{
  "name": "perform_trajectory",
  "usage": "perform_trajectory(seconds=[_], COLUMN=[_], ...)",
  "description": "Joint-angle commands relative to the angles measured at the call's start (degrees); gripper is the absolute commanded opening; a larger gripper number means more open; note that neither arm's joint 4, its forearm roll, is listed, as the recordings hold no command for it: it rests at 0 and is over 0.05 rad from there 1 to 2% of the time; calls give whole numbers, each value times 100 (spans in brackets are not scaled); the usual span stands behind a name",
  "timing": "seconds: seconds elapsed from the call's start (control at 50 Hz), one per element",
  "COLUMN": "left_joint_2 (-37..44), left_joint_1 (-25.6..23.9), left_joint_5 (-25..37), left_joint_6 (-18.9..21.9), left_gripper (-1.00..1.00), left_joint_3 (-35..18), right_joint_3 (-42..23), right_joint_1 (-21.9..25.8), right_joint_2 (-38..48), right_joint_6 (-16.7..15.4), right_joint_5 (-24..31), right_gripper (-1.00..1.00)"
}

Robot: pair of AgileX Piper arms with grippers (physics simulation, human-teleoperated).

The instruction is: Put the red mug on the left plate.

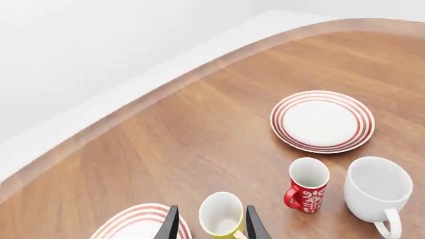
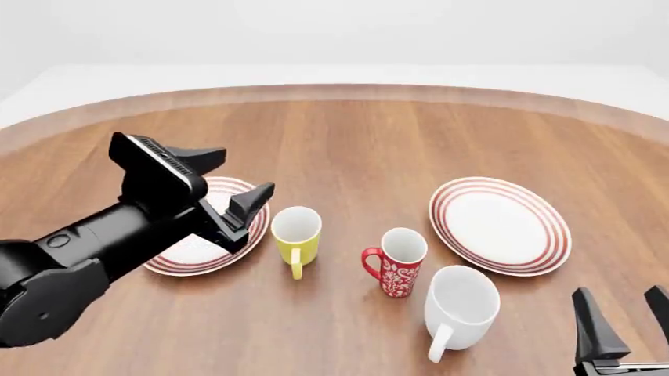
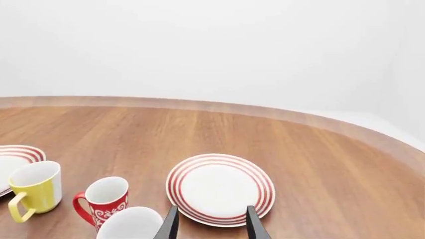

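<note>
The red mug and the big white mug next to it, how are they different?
The red mug is red with a white swirl pattern; the white mug is plain white. The red mug is narrower and smaller, the white mug wider and bulkier. In the front view the red mug's handle points left toward the yellow mug, while the white mug's handle points toward the camera. Both stand upright on the table, empty, white inside, each with a loop handle.

- The left gripper (image 1: 211, 226) has its dark fingers spread, with the yellow mug (image 1: 222, 215) beyond them.
- The red mug (image 1: 307, 185) stands upright, just beside the white mug (image 1: 378, 191).
- A red-ringed plate (image 1: 323, 121) lies beyond them.
- Another red-ringed plate (image 1: 136, 223) sits beside the fingers.
</note>
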Motion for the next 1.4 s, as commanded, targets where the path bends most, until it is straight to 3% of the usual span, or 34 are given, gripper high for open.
perform_trajectory(seconds=[0.02,0.28,0.34,0.6,0.82,1.06,1.4], left_joint_2=[798,1434,1531,2166,2580,2735,2987], left_joint_1=[-368,-446,-696,-569,-688,-1156,-1351], left_joint_5=[110,129,258,571,608,815,1000], left_joint_6=[88,130,97,328,306,134,311], left_gripper=[100,100,100,100,100,100,100], left_joint_3=[-464,-810,-879,-1352,-1507,-1351,-1580], right_joint_3=[-1,-1,0,-1,-1,-1,-1], right_joint_1=[3,12,14,1,-8,-35,-33], right_joint_2=[0,2,4,2,5,0,1], right_joint_6=[8,7,13,12,22,34,12], right_joint_5=[-8,-33,-35,-48,-37,-32,-61], right_gripper=[100,100,100,100,100,100,100])
